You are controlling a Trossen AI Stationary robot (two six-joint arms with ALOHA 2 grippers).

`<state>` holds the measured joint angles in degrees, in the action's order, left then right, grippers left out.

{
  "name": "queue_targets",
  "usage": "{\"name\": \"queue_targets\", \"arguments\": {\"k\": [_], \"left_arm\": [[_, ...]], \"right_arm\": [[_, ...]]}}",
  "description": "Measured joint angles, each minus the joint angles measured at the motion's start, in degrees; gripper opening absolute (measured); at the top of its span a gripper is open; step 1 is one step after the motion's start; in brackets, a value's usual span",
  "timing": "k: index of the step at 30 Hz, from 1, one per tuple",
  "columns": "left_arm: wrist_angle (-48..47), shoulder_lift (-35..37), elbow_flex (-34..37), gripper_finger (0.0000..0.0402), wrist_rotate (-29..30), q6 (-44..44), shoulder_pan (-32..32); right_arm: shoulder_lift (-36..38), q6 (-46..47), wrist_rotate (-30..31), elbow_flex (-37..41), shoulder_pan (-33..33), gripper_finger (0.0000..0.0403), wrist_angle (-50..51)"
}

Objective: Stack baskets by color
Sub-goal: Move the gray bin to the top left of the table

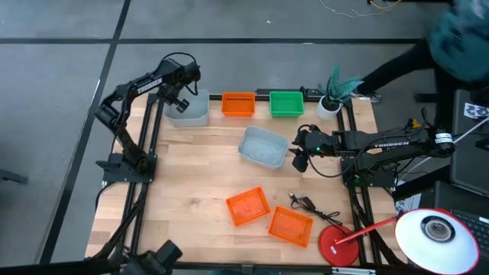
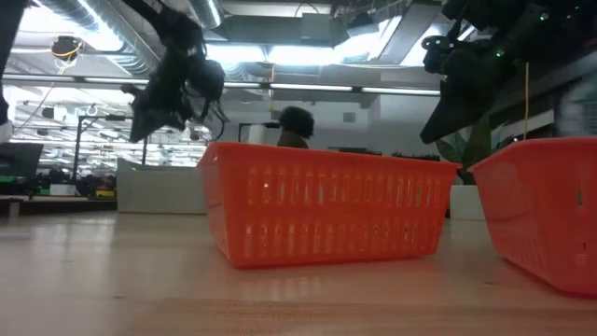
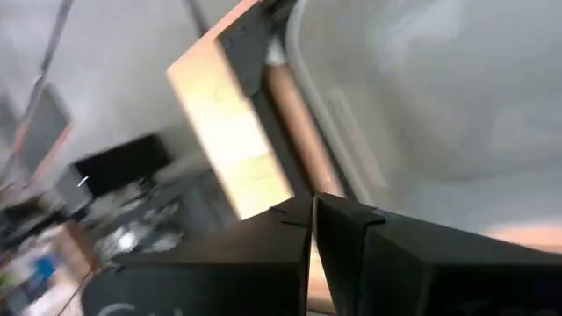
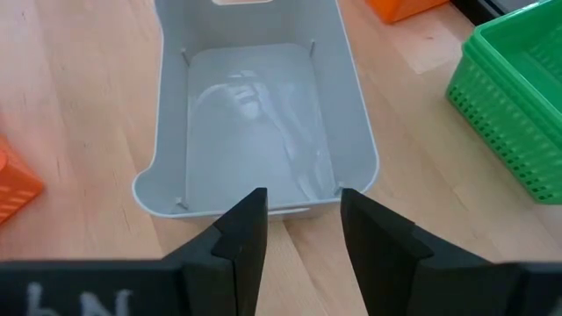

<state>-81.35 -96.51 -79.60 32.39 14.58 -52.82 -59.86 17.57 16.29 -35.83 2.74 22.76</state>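
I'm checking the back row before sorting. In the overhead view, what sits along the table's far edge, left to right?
Grey-white basket under the left end effector → orange basket → green basket → white pot with teal plant.

A white pot (image 1: 328,107) with a teal plant (image 1: 341,85) stands at the far right corner of the wooden table (image 1: 191,183). A red round lamp base (image 1: 338,246) sits at the table's near right corner, its white lamp head (image 1: 435,235) off the edge, and a black cable (image 1: 309,206) lies just beside the base.
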Motion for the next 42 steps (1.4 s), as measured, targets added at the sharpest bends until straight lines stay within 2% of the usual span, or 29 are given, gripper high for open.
{"name": "queue_targets", "arguments": {"k": [3, 8, 10, 15, 21, 25, 28, 34, 42], "left_arm": [[1.23, 4.15, -0.58, 0.0009, -4.68, -1.35, 3.17], [7.84, 9.15, -0.56, 0.0009, -20.94, -5.99, 10.76], [9.82, 9.93, -0.56, 0.0009, -24.51, -7.54, 14.33], [9.54, 10.21, -0.54, 0.0012, -20.92, -7.51, 21.11], [6.0, 10.21, -0.54, 0.003, -19.04, -12.63, 25.64], [5.75, 10.21, -0.54, 0.0034, -18.65, -11.37, 26.45], [5.72, 10.21, -0.54, 0.0032, -20.36, -10.83, 27.36], [5.24, 10.21, -0.54, 0.0039, -17.57, -10.58, 28.02], [-3.1, 11.03, -0.5, 0.004, -15.87, -5.47, 28.17]], "right_arm": [[0.0, 0.04, 0.05, 0.0, 0.0, 0.0147, -0.01], [0.01, -0.13, 0.09, 0.0, 0.0, 0.0147, -0.98], [0.0, -0.3, 0.09, 0.0, 0.0, 0.0147, -3.03], [-1.21, -0.17, -2.16, 0.0, -0.54, 0.0147, -15.21], [-9.81, -1.61, -5.6, -0.12, -2.73, 0.0147, -27.77], [-15.93, -1.98, -5.71, -3.88, -2.41, 0.0147, -25.29], [-19.91, -4.8, -8.67, -8.72, -2.31, 0.0147, -21.63], [-27.49, -5.89, -10.37, -20.06, -2.35, 0.0147, -7.94], [-38.75, -5.29, -10.05, -28.69, -2.36, 0.0147, -2.75]]}}
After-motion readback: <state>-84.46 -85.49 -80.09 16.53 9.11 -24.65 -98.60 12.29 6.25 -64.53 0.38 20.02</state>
